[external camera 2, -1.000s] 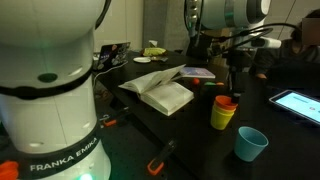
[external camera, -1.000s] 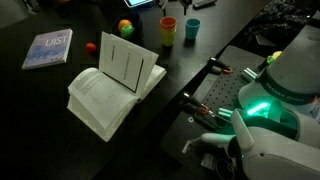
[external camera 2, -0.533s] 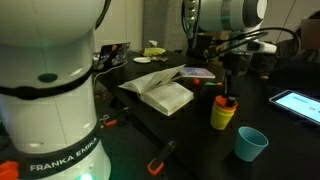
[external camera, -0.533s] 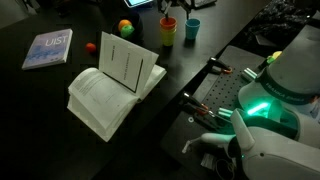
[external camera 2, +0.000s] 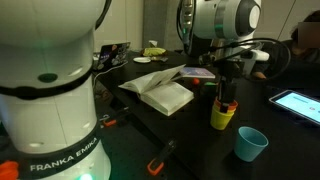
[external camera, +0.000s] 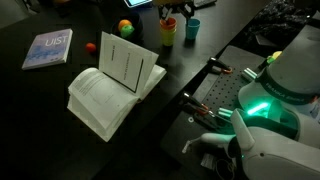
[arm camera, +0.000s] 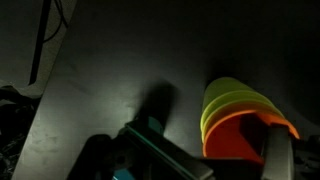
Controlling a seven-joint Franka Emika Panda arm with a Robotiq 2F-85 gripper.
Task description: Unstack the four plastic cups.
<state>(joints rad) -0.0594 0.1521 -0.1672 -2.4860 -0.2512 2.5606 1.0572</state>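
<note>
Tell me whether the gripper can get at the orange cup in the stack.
Probably yes: the gripper hangs right at the stack, the orange cup innermost, rim exposed, nothing between.

1. Both exterior views are dim and grainy; the black counter [external camera: 40, 95] swallows detail.
2. A green glow on the robot base [external camera: 262, 104] is the brightest spot there.
3. A tablet [external camera 2: 298, 102] screen glows pale.
4. The wrist view is darkest: a faint sheen on the counter, the cups [arm camera: 240, 110] vivid, the gripper [arm camera: 212, 162] close and blurred.
</note>
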